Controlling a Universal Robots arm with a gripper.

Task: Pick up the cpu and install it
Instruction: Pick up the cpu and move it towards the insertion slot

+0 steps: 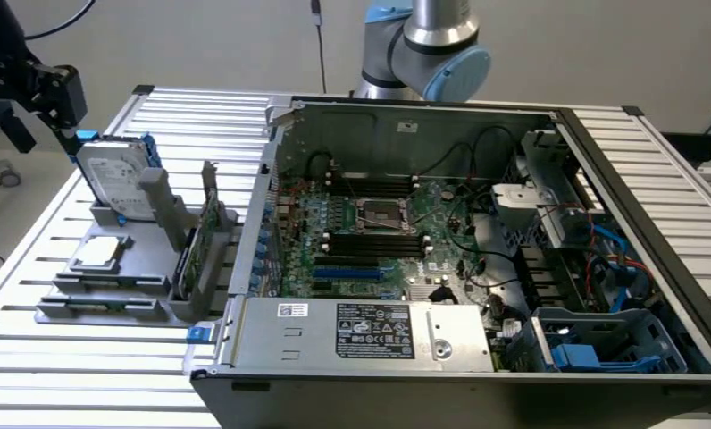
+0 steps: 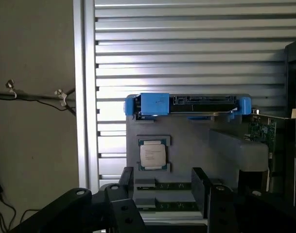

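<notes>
Tool [image 2: 163,175] released, jaws spread wide, empty. The cpu [image 1: 102,253] lies flat in the grey holder [image 2: 186,141] on the table, exterior view's lower left. I judge it light, stiff, slick-topped and fragile underneath, so I'd grip opposite edges.

- I see the cpu [image 2: 153,155] with a pale silver top, faint dark print lines and a darker rim.
- The holder [image 2: 186,141] is plain matte grey.
- The hard drive [image 1: 115,179] is silver, with bright blue rails.
- My gripper [image 2: 162,178] is black all over.
- The table [image 1: 58,366] is striped: silver slats with dark gaps.
- The motherboard [image 1: 331,250] is green, with black slots and a blue one.
- The power supply [image 1: 296,335] is silver-grey, with a black-and-white label.
- The arm [image 1: 433,36] is silver with light blue caps.
</notes>
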